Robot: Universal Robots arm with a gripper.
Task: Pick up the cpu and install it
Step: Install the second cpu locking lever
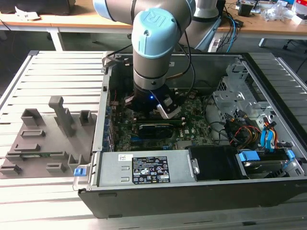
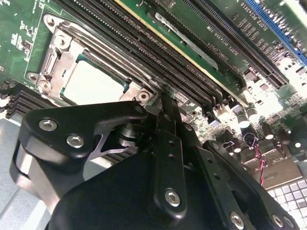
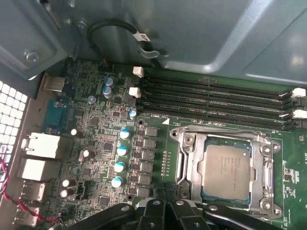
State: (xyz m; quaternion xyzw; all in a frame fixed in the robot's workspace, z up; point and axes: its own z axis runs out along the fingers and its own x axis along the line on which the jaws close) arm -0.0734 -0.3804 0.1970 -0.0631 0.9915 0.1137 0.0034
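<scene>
Close to the lens in the second wrist view, the hand [image 2: 163,108] has narrow, empty fingers beside the socket [image 2: 57,57]. First wrist view: the cpu [image 3: 225,171] already sits in the socket. Exterior view: the arm [image 1: 153,52] stands inside the case [image 1: 192,187]. Installing seems finished; I judge the next move needs only a careful, straight retreat.

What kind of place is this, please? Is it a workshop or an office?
Most likely a robotics lab or test bench. An open computer case lies on a slatted metal table, grey fixture blocks sit beside it, and desks with cables stand behind.
</scene>
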